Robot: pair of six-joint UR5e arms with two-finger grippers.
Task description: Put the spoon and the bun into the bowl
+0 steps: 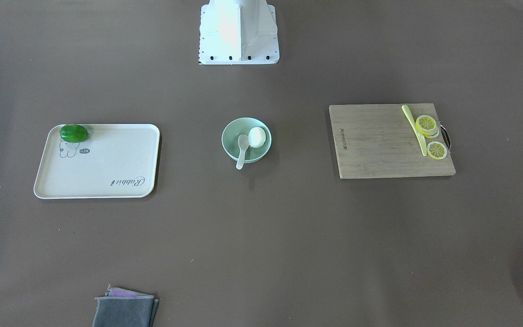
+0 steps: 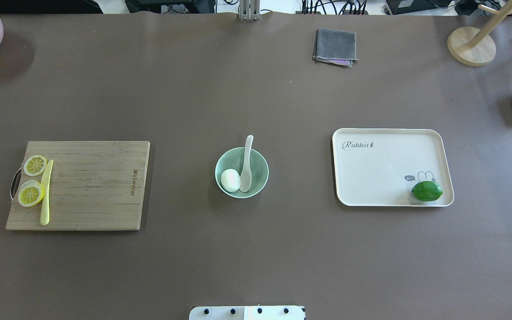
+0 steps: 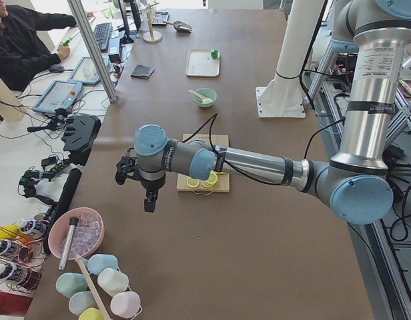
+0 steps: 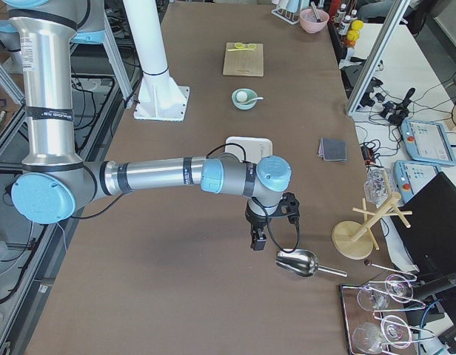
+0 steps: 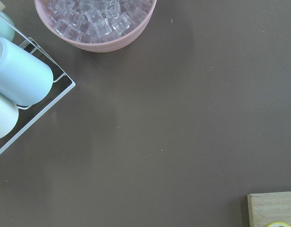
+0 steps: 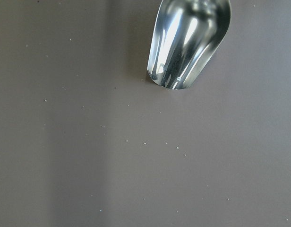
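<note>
Mid-frame on the desk (image 2: pixel 256 258): bowl (image 2: pixel 260 171) w/ bun (image 2: pixel 230 180) inside, spoon (image 2: pixel 246 166) scoop-down, handle over the rim. Bun looks soft & light, so pinch its sides gently. Spoon looks stiff, slick, prob. breakable; take the handle. Left claw (image 3: pixel 147 200) & right claw (image 4: pixel 257 240) hang at desk ends; can't tell if released or clenched.

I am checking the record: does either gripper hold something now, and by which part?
Nothing appears held. The spoon and bun lie in the bowl, far from the left gripper and right gripper; whether these are open cannot be told.
</note>
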